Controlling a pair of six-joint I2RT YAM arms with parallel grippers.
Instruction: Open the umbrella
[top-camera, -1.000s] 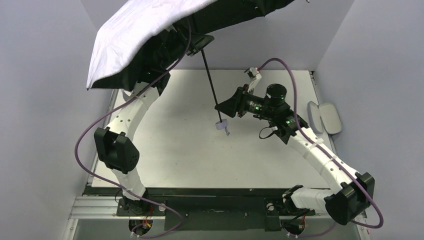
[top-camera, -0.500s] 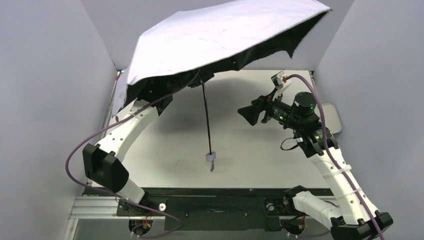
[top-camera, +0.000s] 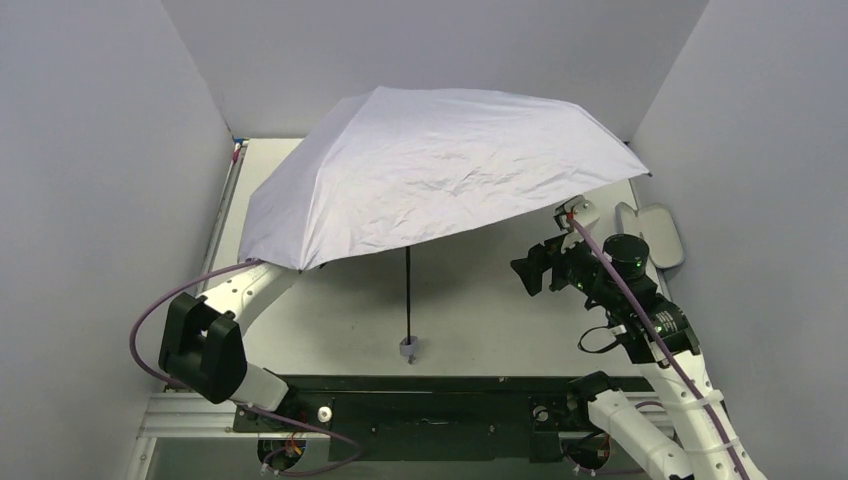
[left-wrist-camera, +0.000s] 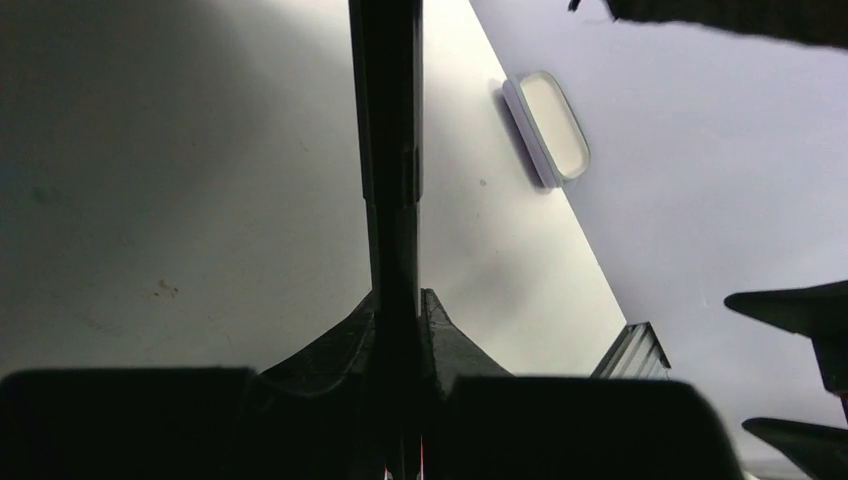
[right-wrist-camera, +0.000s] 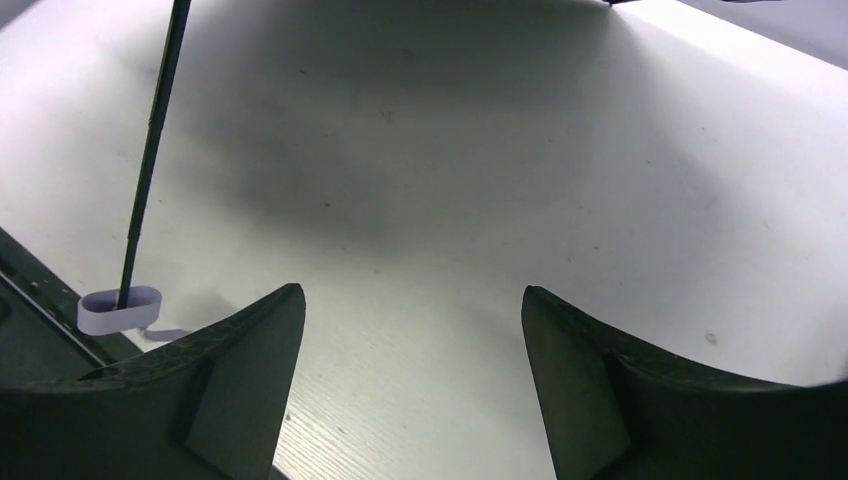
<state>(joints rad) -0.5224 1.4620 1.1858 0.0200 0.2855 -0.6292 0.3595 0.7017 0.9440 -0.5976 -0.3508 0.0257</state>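
Over the middle of the white surface (top-camera: 490, 320), the pale lavender folding umbrella (top-camera: 440, 170) is spread wide, its thin black shaft (top-camera: 408, 295) dropping to a small lavender handle (top-camera: 408, 347) by the near edge. It is probably light, with floppy fabric on thin ribs, so it is best held at the stiff shaft. The left tool (left-wrist-camera: 398, 322), hidden under the canopy from above, is clenched on what looks like that shaft. The right tool (right-wrist-camera: 410, 300) gapes empty toward the right edge.

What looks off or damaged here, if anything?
Nothing damaged. The umbrella is fully spread, fabric only creased, tilted down toward the left. Its handle sits right at the table's near edge. The left gripper is shut on the shaft; the right gripper is open and clear. The case lies open at the right.
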